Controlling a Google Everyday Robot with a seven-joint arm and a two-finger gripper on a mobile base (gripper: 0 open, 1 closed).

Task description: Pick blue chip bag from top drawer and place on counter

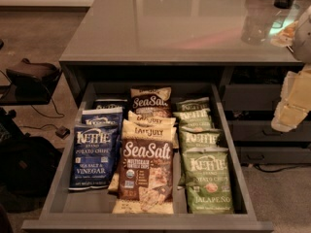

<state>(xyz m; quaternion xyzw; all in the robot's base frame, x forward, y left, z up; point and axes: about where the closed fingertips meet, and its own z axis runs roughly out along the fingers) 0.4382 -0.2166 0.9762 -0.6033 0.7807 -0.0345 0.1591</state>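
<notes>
The pincer (291,108) hangs right of the open drawer (62,178); its jaws are wide open. Leftward lies the blue Kettle "Sea Salt & Vinegar" bag (95,157), with the brown "Sea Salt" bag (146,176) and green "Jalapeño" bag (208,181) between.

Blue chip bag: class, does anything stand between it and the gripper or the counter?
Brown bags and green bags lie between the gripper, right of the drawer, and the blue chip bag at its left, but it lies uncovered. More blue bags stand between it and the counter behind.
</notes>
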